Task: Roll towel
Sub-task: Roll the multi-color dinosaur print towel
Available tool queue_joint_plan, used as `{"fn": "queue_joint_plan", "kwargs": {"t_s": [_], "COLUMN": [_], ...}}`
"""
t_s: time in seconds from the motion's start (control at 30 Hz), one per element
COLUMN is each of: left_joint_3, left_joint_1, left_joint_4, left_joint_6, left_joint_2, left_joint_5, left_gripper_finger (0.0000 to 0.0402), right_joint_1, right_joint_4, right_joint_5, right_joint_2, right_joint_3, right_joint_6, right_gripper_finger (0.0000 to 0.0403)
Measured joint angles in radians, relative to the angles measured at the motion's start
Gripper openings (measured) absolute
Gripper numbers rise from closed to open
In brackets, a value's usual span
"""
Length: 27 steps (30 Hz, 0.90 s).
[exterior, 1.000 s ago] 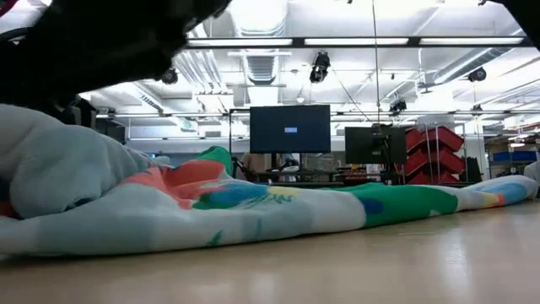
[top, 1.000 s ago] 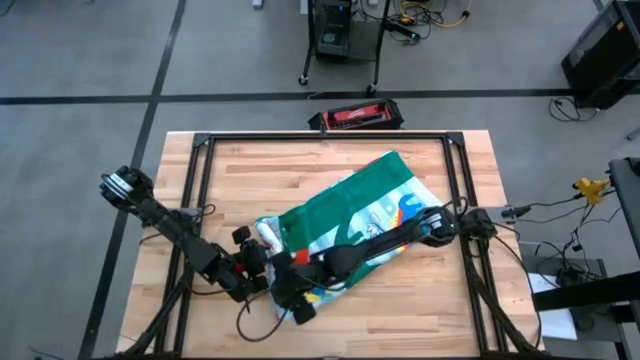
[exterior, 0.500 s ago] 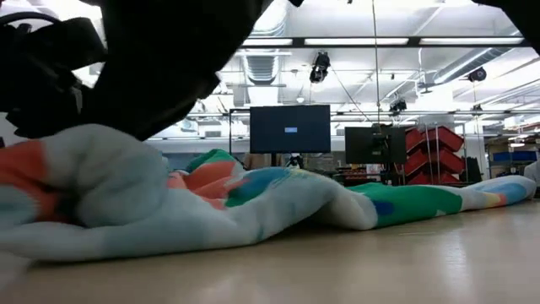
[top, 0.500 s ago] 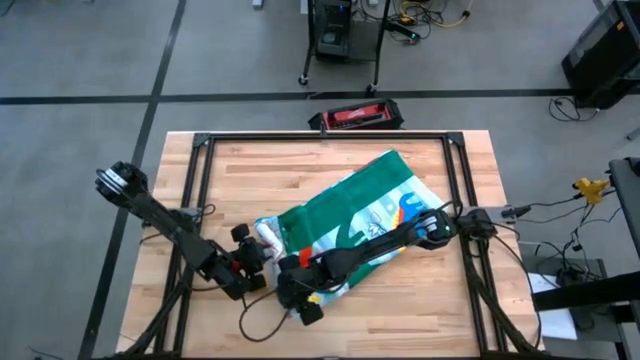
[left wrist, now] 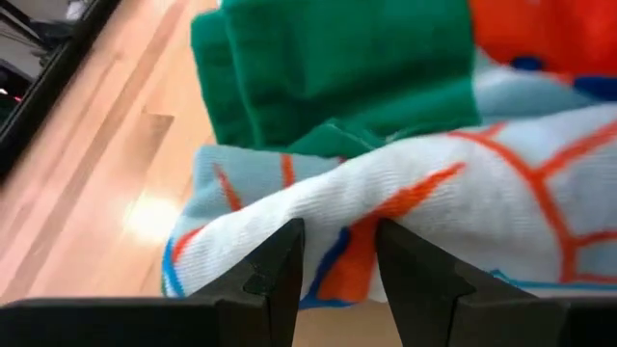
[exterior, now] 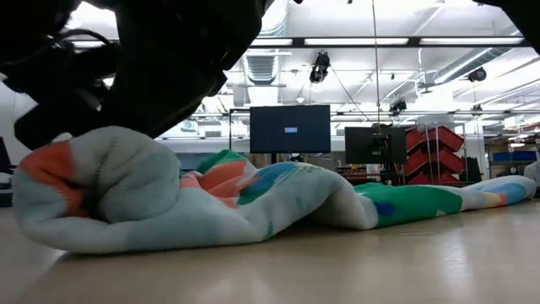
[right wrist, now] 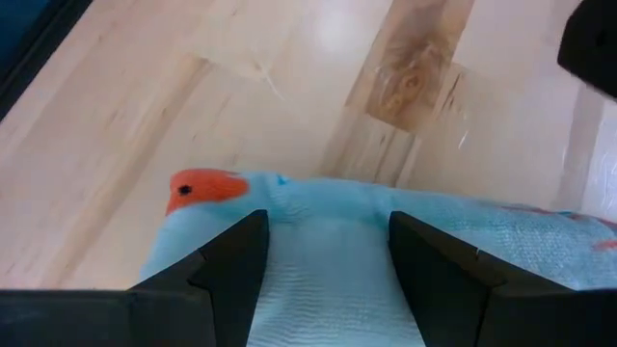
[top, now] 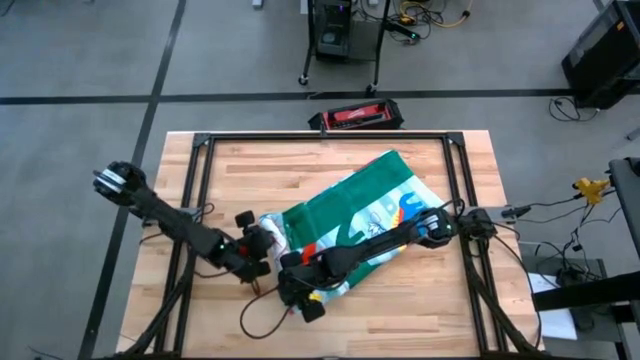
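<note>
The towel (top: 370,205) lies slantwise on the wooden table, its green back up and its dinosaur face showing at the edges. Its near-left end is curled into a thick roll (exterior: 101,190) that rests on the table. The rest lies flat toward the far right (exterior: 422,203). My left gripper (top: 262,240) is at the roll's left end and is part open at the cloth (left wrist: 337,265). My right gripper (top: 298,283) is at the roll's near side, and pale cloth fills the space between its fingers (right wrist: 333,255). My left gripper is part open at a rounded fold of the pale printed cloth (left wrist: 337,241), at the roll's left end. It comes in low from the table's left. How many layers it has cannot be told. The roll rests on the table. My right gripper has the pale printed cloth of the roll (right wrist: 328,231) between its two fingers, near an orange patch (right wrist: 202,188). It comes from above and from the table's right. The cloth there lies on the wood; how many layers it has cannot be told.
Black frame rails (top: 200,200) run along the table's left, right and far sides. A red and black tool (top: 355,117) lies past the far edge. A cable (top: 262,322) loops near the front edge. Bare wood shows at the far left (top: 260,165) and near right (top: 420,290).
My left gripper has moved toward the table's far edge, onto the roll's left end. My right gripper has shifted slightly to the right. The towel's near-left end has been rolled over into a thicker, taller roll, while the far-right part has stayed flat.
</note>
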Motion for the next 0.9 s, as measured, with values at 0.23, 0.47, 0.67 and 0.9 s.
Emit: {"fn": "queue_joint_plan", "kwargs": {"t_s": [0.23,0.47,0.67,0.9], "left_joint_3": [-0.001,-0.002,-0.002,-0.001], "left_joint_1": [0.061,0.061,0.061,0.061], "left_joint_4": [-0.003,-0.028,-0.066,-0.082], "left_joint_6": [0.071,0.044,-0.005,-0.013], "left_joint_2": [0.01,0.006,0.006,0.002], "left_joint_5": [0.127,0.154,0.16,0.16], "left_gripper_finger": [0.0118,0.0118,0.0118,0.0118], "right_joint_1": [0.001,-0.063,-0.14,-0.206], "right_joint_4": [-0.04,-0.158,-0.149,-0.077], "right_joint_5": [0.014,0.048,0.036,0.038], "right_joint_2": [-0.025,-0.104,-0.105,-0.104], "right_joint_3": [0.005,-0.011,-0.07,-0.193], "right_joint_6": [-0.056,-0.135,-0.193,-0.206], "right_gripper_finger": [0.0204,0.0204,0.0204,0.0204]}}
